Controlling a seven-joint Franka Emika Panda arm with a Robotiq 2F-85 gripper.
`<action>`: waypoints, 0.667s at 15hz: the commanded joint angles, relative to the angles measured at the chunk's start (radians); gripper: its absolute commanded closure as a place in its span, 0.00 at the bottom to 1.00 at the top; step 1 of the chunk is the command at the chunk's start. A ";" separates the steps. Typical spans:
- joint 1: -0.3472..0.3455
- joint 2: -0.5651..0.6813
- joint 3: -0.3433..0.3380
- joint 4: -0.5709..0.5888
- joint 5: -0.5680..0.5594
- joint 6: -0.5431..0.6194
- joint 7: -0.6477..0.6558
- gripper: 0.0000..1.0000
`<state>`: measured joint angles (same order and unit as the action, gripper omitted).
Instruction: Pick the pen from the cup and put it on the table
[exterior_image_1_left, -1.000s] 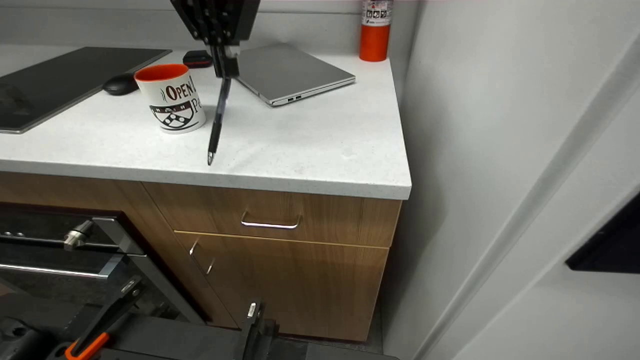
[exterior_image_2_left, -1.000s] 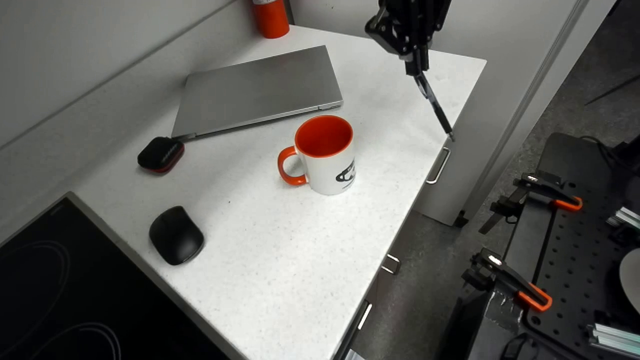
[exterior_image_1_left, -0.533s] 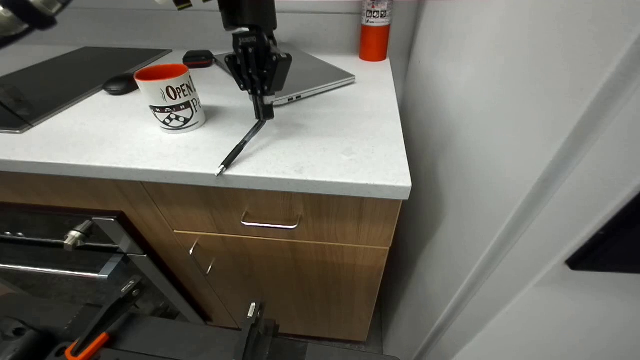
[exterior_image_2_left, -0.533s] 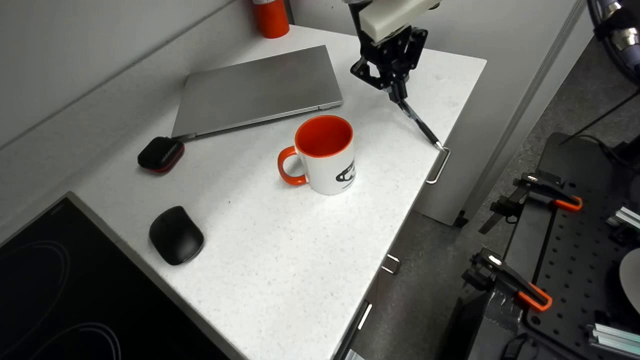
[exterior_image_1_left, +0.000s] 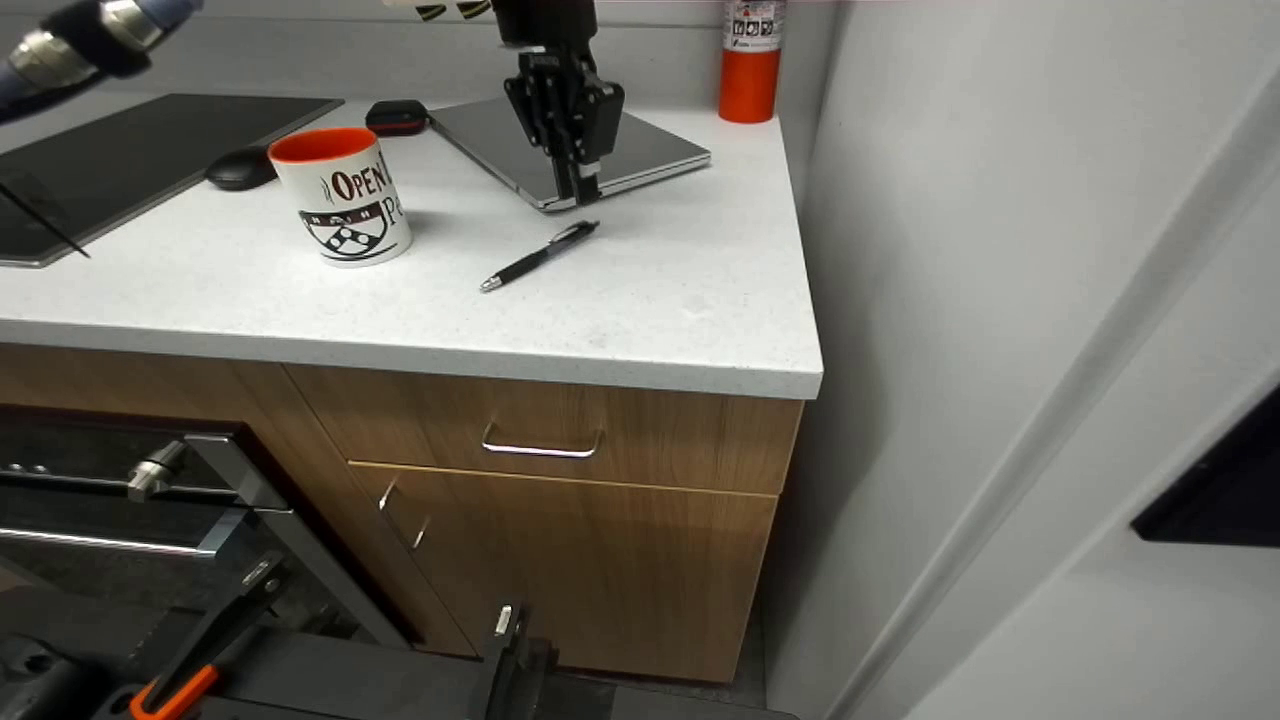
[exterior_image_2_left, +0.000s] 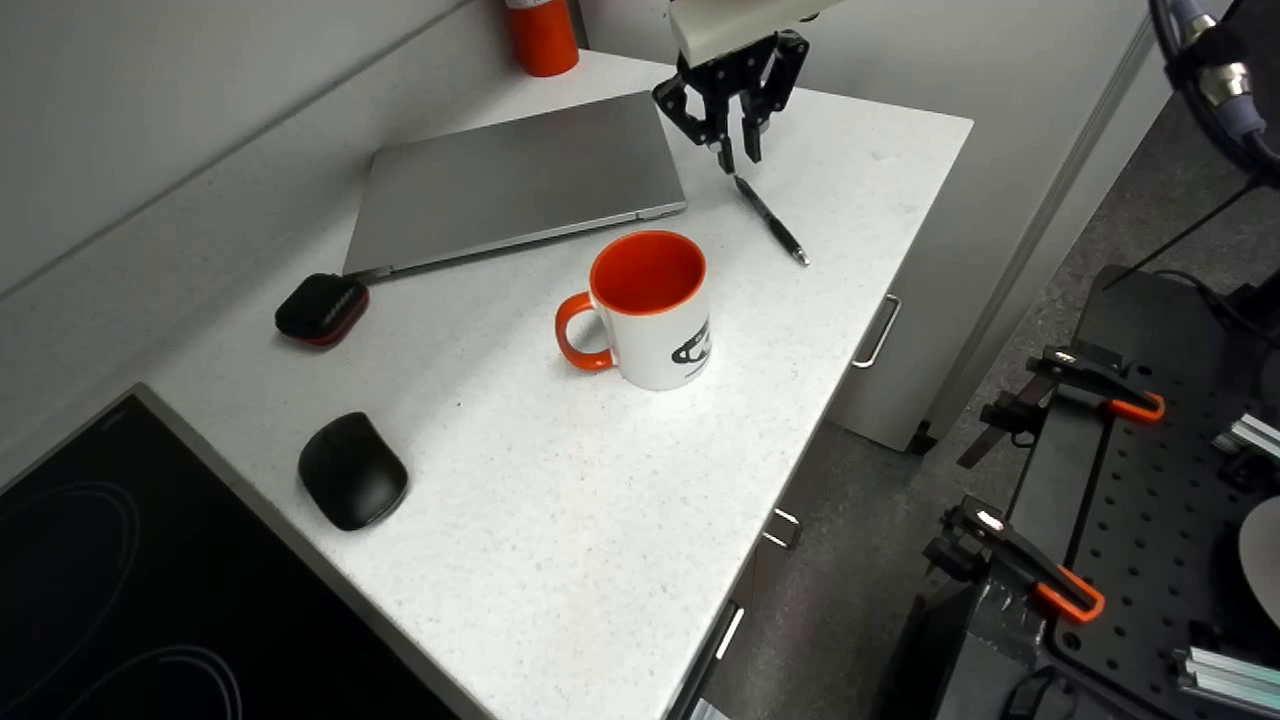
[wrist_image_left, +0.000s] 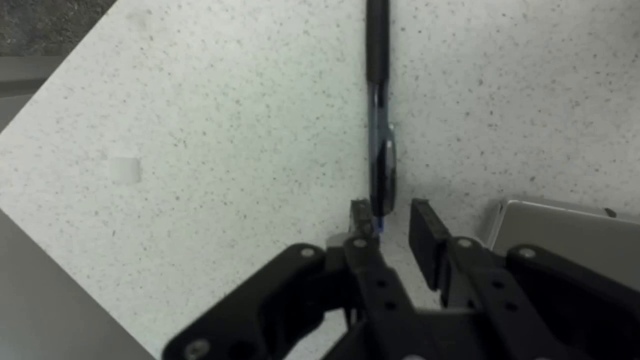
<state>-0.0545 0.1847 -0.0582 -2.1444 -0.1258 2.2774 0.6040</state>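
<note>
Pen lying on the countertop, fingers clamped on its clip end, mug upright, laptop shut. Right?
Not the fingers: they aren't clamped on it. The wrist view shows them open, with a gap between the pen and one of them. The rest stands: pen lying on the countertop, mug upright, laptop shut.

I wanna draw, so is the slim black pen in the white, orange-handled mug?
No, the pen lies on the speckled white countertop.

Pen (exterior_image_1_left: 537, 258) on table (exterior_image_1_left: 660, 300), near cup (exterior_image_1_left: 342, 202)
</note>
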 joint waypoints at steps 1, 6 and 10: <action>0.026 0.009 -0.026 0.007 -0.019 0.029 0.048 0.50; 0.022 -0.025 -0.015 -0.015 0.025 0.050 0.009 0.08; 0.027 -0.014 -0.016 0.001 0.025 0.024 0.001 0.00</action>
<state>-0.0413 0.1706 -0.0604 -2.1447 -0.1033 2.3026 0.6071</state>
